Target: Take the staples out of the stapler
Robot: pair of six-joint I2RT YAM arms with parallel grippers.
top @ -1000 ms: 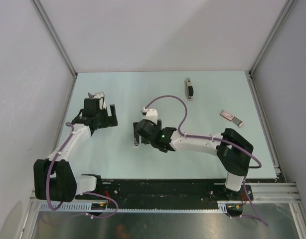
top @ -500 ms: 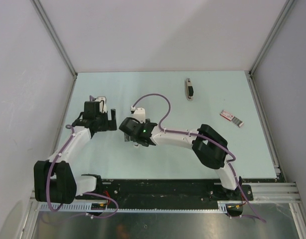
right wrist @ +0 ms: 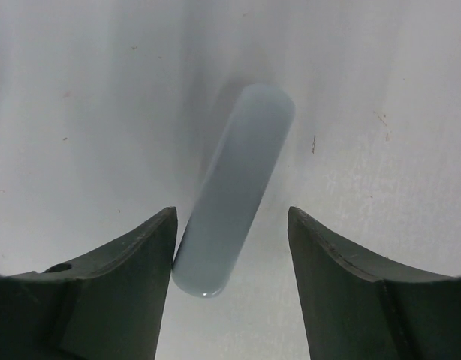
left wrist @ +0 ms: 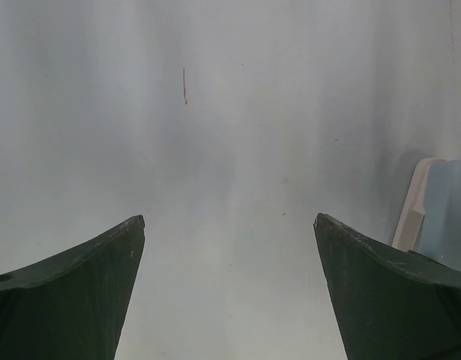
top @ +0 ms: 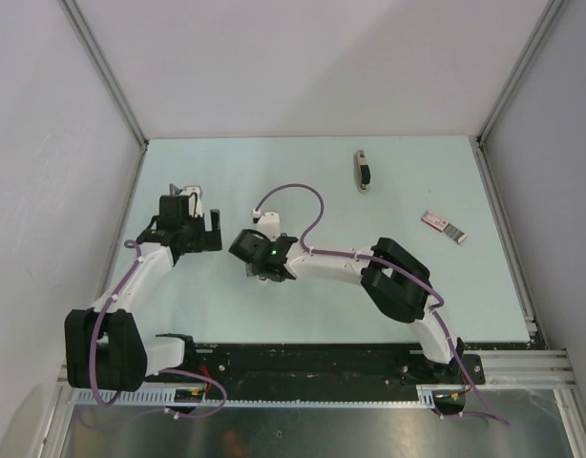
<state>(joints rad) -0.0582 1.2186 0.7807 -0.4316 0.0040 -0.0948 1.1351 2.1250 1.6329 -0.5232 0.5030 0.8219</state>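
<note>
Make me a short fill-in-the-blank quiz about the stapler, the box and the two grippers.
1. The stapler lies near the ___ of the table.
2. In the top view, the red-and-white box lies to the stapler's ___.
3. The left gripper is open and holds ___.
4. The right gripper is ___, the stapler between its fingers.
Answers: middle; right; nothing; open.
</note>
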